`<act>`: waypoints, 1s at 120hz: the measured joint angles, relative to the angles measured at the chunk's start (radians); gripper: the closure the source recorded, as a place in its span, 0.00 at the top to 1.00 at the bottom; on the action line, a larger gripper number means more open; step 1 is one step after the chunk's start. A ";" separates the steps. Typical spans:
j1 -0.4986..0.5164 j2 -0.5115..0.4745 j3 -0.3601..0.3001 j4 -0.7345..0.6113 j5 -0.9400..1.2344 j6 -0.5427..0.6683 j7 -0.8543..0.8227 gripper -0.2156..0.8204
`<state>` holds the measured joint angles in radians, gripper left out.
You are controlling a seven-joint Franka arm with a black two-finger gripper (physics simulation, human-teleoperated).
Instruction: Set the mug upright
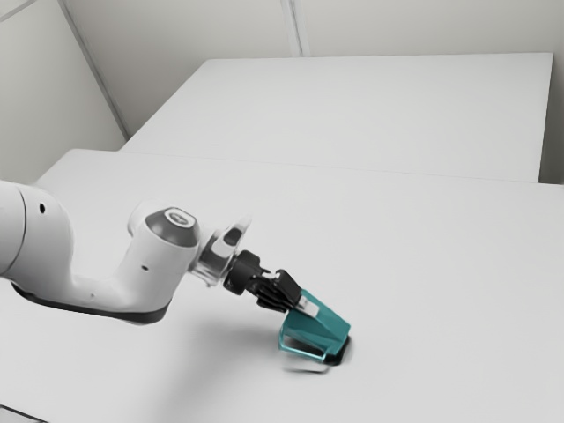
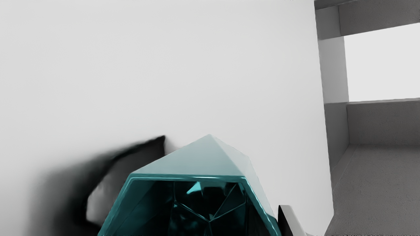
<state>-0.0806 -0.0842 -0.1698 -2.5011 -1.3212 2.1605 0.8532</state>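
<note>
Teal faceted, glossy mug (image 2: 193, 162) tilted above or on the white worktop (image 1: 423, 291); uprighting outstanding. The black pincer (image 1: 304, 304) grips it.

Teal faceted mug (image 1: 315, 330), tipped over at white table (image 1: 441, 264), dark hollow inside visible.

The arm's casing is glossy white, rounded and bulging at the joints, with small dark round marks like screw holes. A dark band edges its underside. One joint wears a grey cap bearing a pale oval emblem. Past a shiny, silvery-white wrist come a chunky black collar and the angular black jaws (image 1: 306, 308), whose tips carry pale, blocky pieces.
</note>
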 joint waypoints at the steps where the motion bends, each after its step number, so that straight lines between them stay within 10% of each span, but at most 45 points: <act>1: 0.000 -0.004 0.000 0.000 0.000 -0.001 0.000 0.06; 52: 0.072 -0.115 0.004 0.192 0.537 -0.061 -0.163 0.04; 120: 0.065 0.044 0.093 0.412 1.292 -0.098 -0.587 0.04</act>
<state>-0.0156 -0.0403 -0.0770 -2.0892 -0.0288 2.0629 0.2662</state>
